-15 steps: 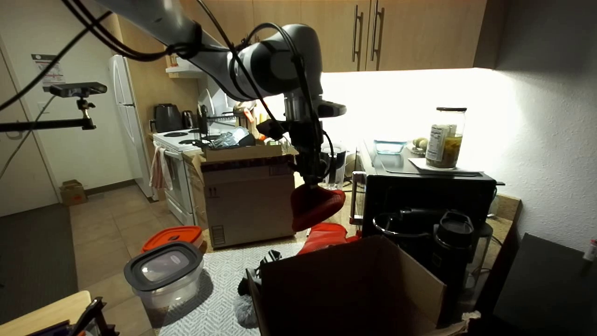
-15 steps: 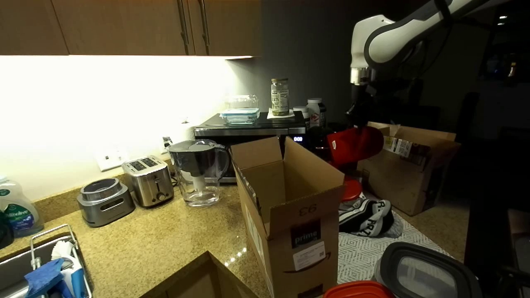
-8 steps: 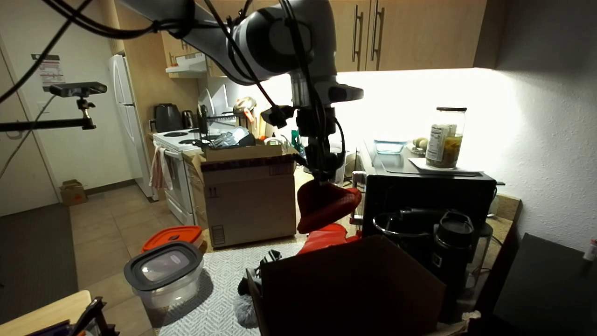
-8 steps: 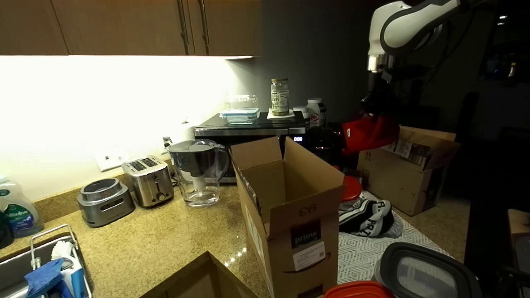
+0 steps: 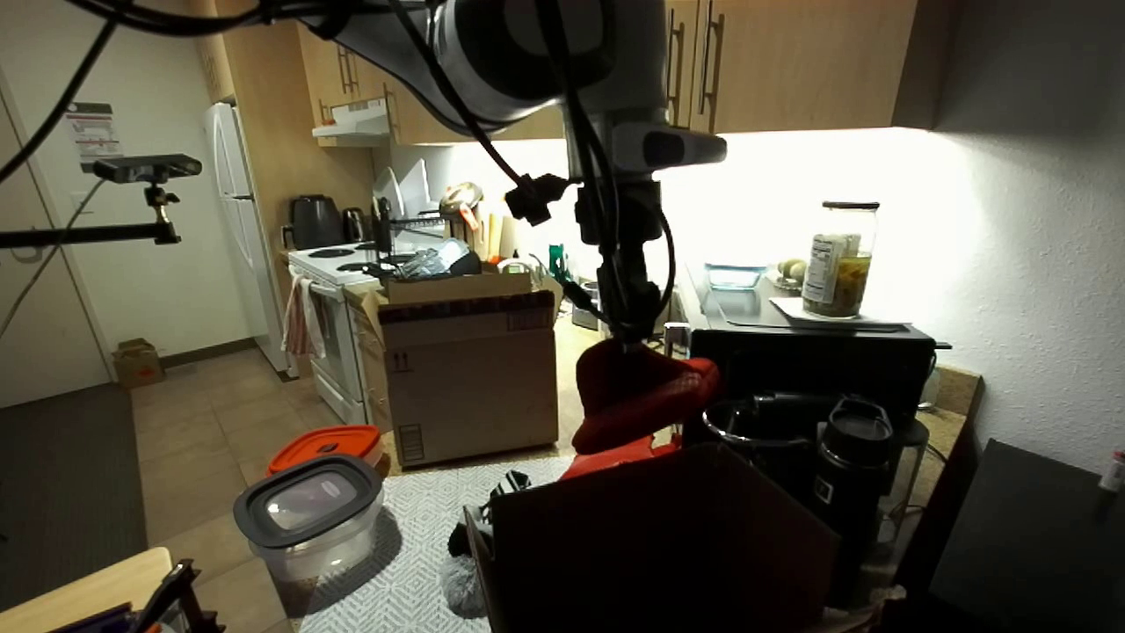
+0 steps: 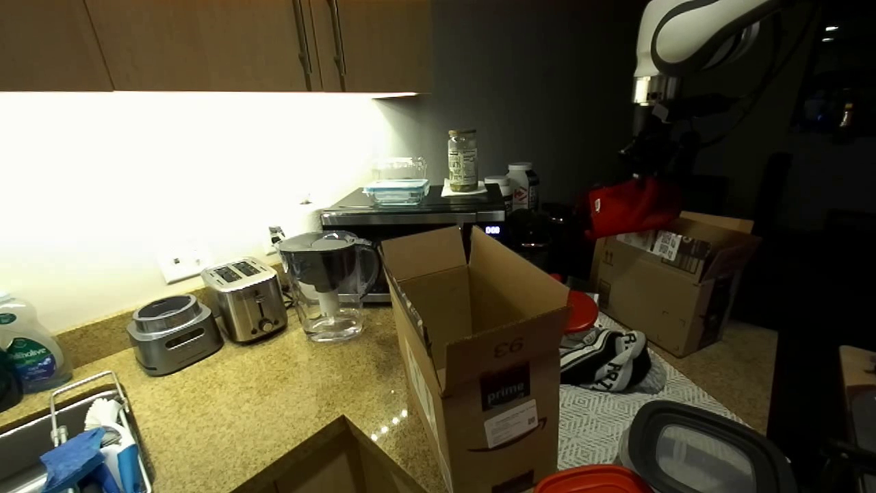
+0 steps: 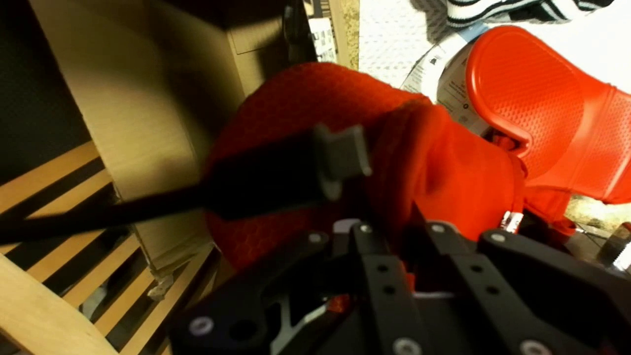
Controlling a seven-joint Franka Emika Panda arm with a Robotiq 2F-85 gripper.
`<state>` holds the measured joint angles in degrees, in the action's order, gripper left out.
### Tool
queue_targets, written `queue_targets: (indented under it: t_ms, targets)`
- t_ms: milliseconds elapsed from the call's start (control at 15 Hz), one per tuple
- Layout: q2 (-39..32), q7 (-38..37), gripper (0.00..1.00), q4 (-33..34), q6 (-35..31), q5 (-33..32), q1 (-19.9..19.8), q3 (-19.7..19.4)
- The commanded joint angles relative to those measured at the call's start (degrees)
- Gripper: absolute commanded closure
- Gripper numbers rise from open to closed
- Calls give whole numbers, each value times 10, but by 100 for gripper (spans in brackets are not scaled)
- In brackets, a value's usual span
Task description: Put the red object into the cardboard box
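The red object, a quilted red-orange mitt-like piece, hangs from my gripper in both exterior views (image 5: 646, 400) (image 6: 633, 207) and fills the middle of the wrist view (image 7: 305, 93). My gripper (image 5: 628, 341) is shut on a fold of it, seen between the fingertips in the wrist view (image 7: 394, 231). The cardboard box (image 5: 650, 545) is open-topped and dark inside. It also shows in an exterior view (image 6: 636, 294) and at the left of the wrist view (image 7: 128, 98). The red object is above the counter, beside and near the box's rim; the exact overlap is unclear.
A second carton with a "prime" print (image 6: 506, 370) stands open on the counter. A flatter red mitt (image 7: 532, 93) lies on the counter beside the box. A black-and-white striped knit (image 6: 609, 359), a grey-lidded tub (image 5: 308, 510) and a black appliance (image 5: 852, 448) are nearby.
My gripper, holding the red object, has moved away from the prime carton toward the cardboard box, rightward in both exterior views. The boxes and counter items have not moved.
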<state>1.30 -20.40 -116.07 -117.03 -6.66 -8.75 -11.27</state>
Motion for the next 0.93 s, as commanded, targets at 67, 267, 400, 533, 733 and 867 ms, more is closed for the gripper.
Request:
queue_targets:
  t_ms: [67,267,400,533,733,867]
  targets:
    - [20,20,97,-12,13,13,-29,-18]
    - [18,17,97,-8,15,16,-47,-35]
    - [16,10,97,-6,15,15,-58,-45]
    - [16,0,97,-6,13,11,-66,-52]
    - [17,-6,97,-5,14,12,-74,-59]
    - [20,-11,97,-8,14,9,-76,-60]
